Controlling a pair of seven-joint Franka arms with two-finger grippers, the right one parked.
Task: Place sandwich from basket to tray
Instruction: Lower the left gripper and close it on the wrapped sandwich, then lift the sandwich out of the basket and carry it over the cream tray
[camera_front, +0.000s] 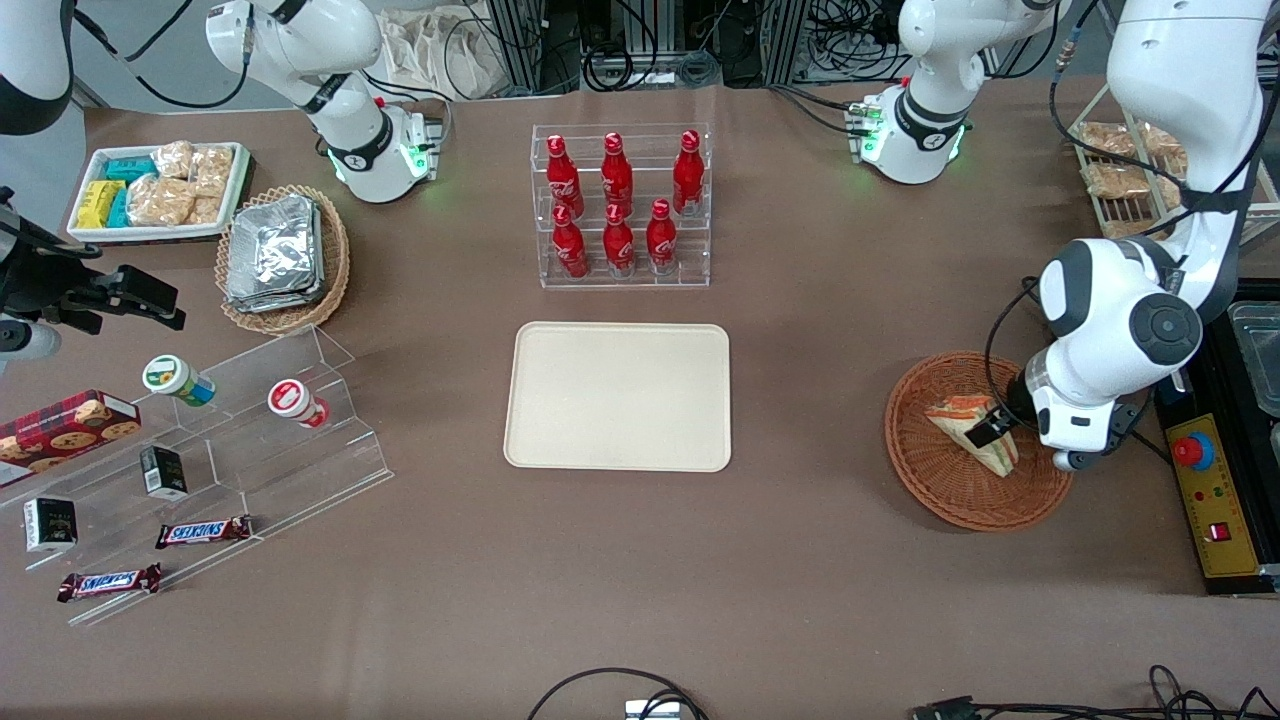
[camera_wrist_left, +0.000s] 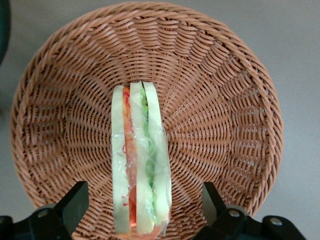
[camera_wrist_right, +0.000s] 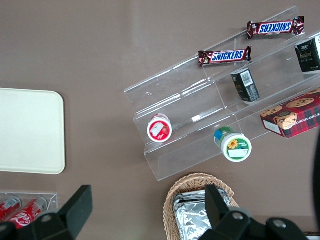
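Our black two-finger gripper (camera_wrist_left: 141, 210) hangs low over the round reddish-brown wicker basket (camera_front: 935, 480), jaws spread wide with the small plastic-wrapped triangular sandwich (camera_wrist_left: 140, 165) between them, not yet clamped. We judge this the grasp step: next we close on the bread sides gently, lift, then carry it to the flat cream rectangular tray (camera_front: 618, 396) at the table's middle, well apart.

Bright, even overhead light; soft short shadows under the bottles (camera_front: 617, 205); mild glare on foil packs (camera_front: 272, 250); sharp focus.
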